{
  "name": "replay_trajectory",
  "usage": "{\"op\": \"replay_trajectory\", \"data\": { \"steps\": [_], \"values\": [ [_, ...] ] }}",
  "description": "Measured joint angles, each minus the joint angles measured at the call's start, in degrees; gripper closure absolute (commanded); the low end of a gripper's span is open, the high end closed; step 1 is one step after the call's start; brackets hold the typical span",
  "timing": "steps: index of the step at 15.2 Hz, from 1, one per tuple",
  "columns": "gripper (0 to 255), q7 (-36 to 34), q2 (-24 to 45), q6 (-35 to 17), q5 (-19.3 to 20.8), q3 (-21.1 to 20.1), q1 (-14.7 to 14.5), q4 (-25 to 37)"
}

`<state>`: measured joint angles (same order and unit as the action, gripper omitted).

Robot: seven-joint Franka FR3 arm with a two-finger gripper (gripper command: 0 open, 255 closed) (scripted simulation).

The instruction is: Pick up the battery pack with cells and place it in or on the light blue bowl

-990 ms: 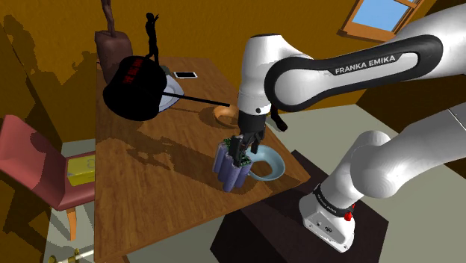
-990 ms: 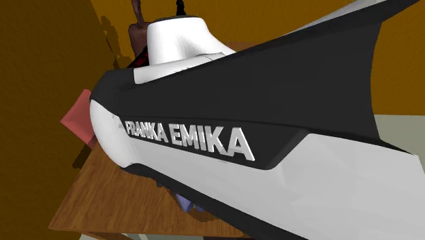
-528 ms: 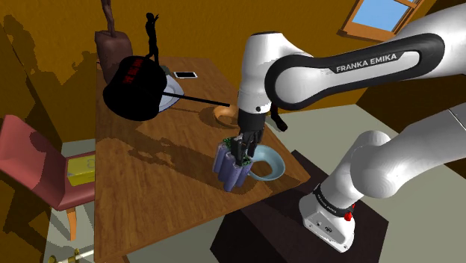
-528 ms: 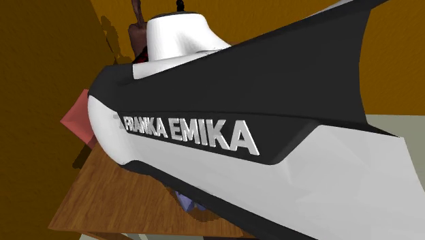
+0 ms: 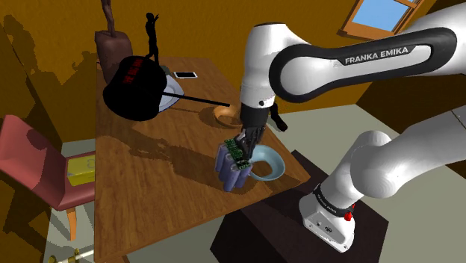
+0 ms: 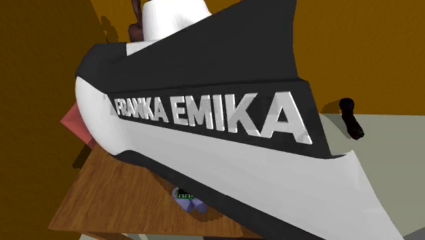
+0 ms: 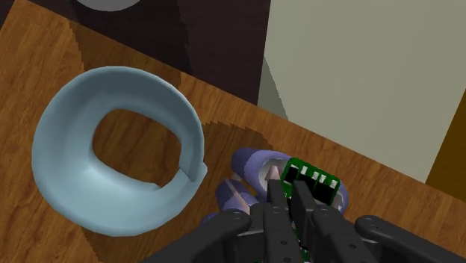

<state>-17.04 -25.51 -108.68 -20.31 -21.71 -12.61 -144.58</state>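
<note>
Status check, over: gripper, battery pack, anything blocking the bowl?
Gripper shut on battery pack, at its green board. Pack beside light blue bowl, not yet in it. Nothing between them.

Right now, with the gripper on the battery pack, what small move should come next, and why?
Probably carry the battery pack sideways over the light blue bowl, clearing its rim. The gripper is shut on the pack's green board, and the pack is beside the bowl, not above its opening.
</note>
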Motion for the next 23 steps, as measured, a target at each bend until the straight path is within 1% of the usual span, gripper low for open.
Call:
{"op": "replay_trajectory", "data": {
  "steps": [2, 3, 4, 6, 8, 10, 12, 18, 23],
  "values": [
    [255, -0.17, -0.66, 1.58, 0.17, 0.30, 0.02, 0.87],
    [0, -0.17, -0.67, 1.59, 0.17, 0.30, 0.02, 0.88],
    [0, -0.17, -0.67, 1.58, 0.17, 0.30, 0.02, 0.87],
    [0, 0.88, -1.25, -1.37, 2.38, -0.17, 0.53, 0.35],
    [0, 2.03, -2.24, -6.13, 5.54, -1.14, 1.14, -0.60],
    [0, 3.18, -2.12, -12.28, 9.22, -2.31, 2.28, -1.49],
    [0, 3.70, -2.28, -15.25, 10.99, -2.77, 2.83, -1.95],
    [0, 3.40, 0.44, -21.54, 11.91, -3.96, 3.47, -4.67],
    [0, 3.21, 1.16, -22.81, 12.03, -4.23, 3.59, -5.19]
  ]
}}
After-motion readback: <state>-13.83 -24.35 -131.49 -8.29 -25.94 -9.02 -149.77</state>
